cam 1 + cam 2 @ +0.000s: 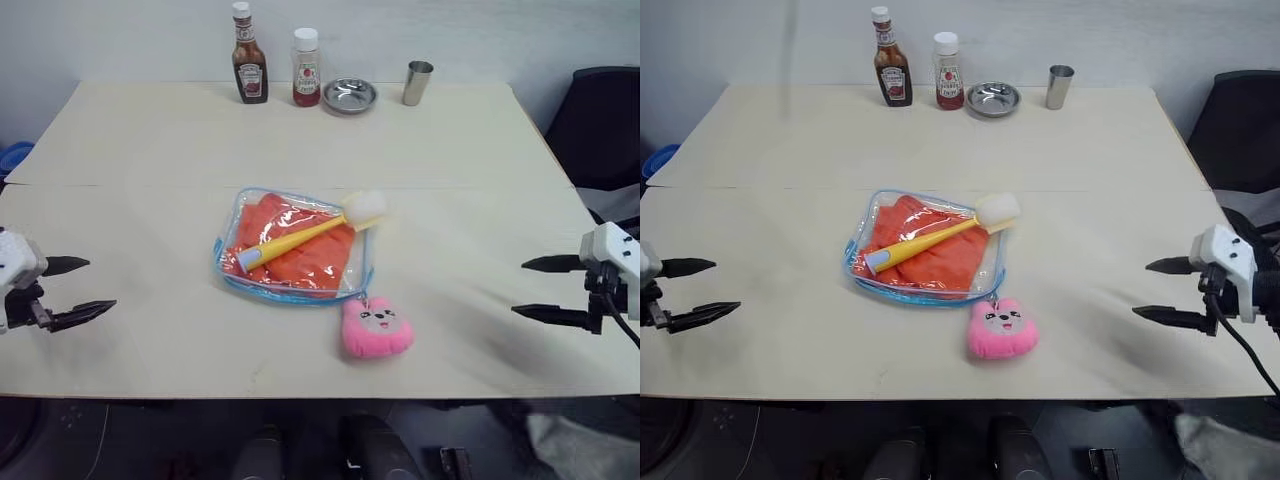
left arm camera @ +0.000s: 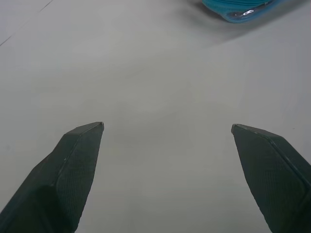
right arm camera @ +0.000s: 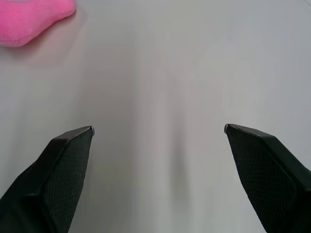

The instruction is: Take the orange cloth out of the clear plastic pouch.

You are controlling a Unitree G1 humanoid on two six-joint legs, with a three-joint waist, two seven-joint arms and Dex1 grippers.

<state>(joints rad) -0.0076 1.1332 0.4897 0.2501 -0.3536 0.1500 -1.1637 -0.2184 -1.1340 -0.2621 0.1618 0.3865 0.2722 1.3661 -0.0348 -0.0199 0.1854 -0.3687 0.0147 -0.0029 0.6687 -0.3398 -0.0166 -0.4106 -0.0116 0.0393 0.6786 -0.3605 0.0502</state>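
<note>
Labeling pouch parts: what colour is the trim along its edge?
Light blue, on the clear plastic pouch; clearest in the left eye view.

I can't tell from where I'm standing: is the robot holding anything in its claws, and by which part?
Nothing is held. The left gripper and right gripper are both open over bare table, well apart from the clear plastic pouch holding the orange cloth.

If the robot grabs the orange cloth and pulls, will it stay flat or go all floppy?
Probably floppy: the orange cloth lies wrinkled and folded inside the clear plastic pouch, so it should droop and stretch out when pulled. It likely weighs little. The yellow brush resting across the pouch may slide or roll off as the cloth moves.
</note>
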